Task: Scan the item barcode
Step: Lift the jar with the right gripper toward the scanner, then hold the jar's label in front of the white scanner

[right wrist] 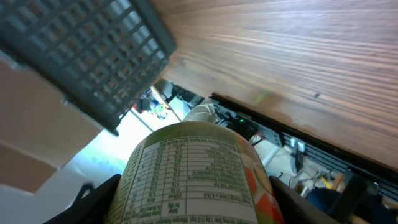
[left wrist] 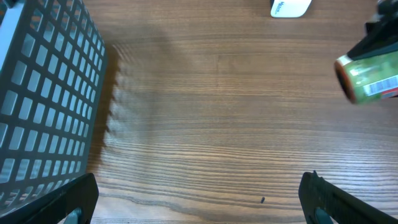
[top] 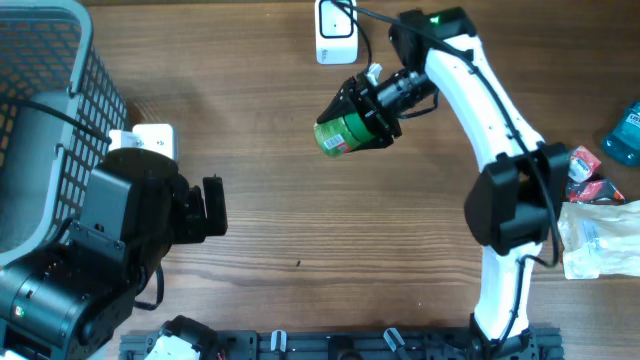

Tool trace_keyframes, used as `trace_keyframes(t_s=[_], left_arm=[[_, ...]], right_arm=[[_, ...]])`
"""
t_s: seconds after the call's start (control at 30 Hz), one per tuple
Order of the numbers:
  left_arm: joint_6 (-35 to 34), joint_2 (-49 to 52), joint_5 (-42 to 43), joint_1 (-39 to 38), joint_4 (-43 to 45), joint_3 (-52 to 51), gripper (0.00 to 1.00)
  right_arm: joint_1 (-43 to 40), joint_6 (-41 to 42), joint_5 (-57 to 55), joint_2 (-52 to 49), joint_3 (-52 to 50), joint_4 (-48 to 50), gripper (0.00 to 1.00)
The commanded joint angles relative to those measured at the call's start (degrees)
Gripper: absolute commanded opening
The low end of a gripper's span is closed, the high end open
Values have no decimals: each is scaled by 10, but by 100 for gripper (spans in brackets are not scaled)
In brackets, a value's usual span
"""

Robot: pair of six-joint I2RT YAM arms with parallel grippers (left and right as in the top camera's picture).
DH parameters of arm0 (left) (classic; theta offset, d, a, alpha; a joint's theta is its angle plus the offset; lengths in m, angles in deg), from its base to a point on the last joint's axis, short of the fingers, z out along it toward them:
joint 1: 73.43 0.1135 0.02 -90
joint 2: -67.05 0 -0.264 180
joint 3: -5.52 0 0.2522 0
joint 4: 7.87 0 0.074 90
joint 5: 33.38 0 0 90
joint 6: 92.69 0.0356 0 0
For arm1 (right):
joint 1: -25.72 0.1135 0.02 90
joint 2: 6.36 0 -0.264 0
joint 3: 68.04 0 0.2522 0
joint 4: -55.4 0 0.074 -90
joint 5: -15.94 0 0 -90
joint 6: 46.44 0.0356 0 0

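Got a green can (top: 345,133) clamped sideways in the right claw (top: 358,120), seemingly up off the bench (top: 330,250), near a white scanner box (top: 335,30), by the look of it, at the far edge. Looks like a rigid tin with a printed label: no give, probably a bit hefty if full, smooth enough to spin or slip in a loose pinch. Best held across the round body toward one end, same as now, leaving the label free. From the right wrist, only seeing nutrition print facing the camera, no barcode there; from the left wrist, maybe catching a white barcode-ish patch on the side, too small to call. Got the left claw (top: 213,208) wide open, holding nothing, parked beside a grey basket (top: 60,100). Also spotting a white block (top: 150,140) right by the basket, plus a blue bottle (top: 625,135) and some packets (top: 590,215) off to the right, well apart from the can. Seeing nothing between can and scanner box, so a clear path for turning the label toward it.
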State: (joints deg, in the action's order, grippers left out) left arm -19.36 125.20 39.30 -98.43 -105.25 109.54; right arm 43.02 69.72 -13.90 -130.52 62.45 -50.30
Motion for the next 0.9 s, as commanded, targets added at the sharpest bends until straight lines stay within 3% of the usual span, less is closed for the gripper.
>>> trace_keyframes(t_s=[0.0,0.17,0.3,0.5,0.67,0.87], left_arm=[[-5,-3,-7,2,0,-3,100],[-5,-3,-7,2,0,-3,100],[-5,-3,-7,2,0,-3,100],[-5,-3,-7,2,0,-3,100],[-5,-3,-7,2,0,-3,100],[-5,-3,-7,2,0,-3,100]], right_arm=[[-4,-10,44,50,7,-2,62],[-4,10,44,80,7,2,62],[-4,8,18,87,7,85,62],[-1,24,-347,87,7,292,63],[9,-11,-460,87,6,433,67],[25,-22,-605,80,5,524,71]])
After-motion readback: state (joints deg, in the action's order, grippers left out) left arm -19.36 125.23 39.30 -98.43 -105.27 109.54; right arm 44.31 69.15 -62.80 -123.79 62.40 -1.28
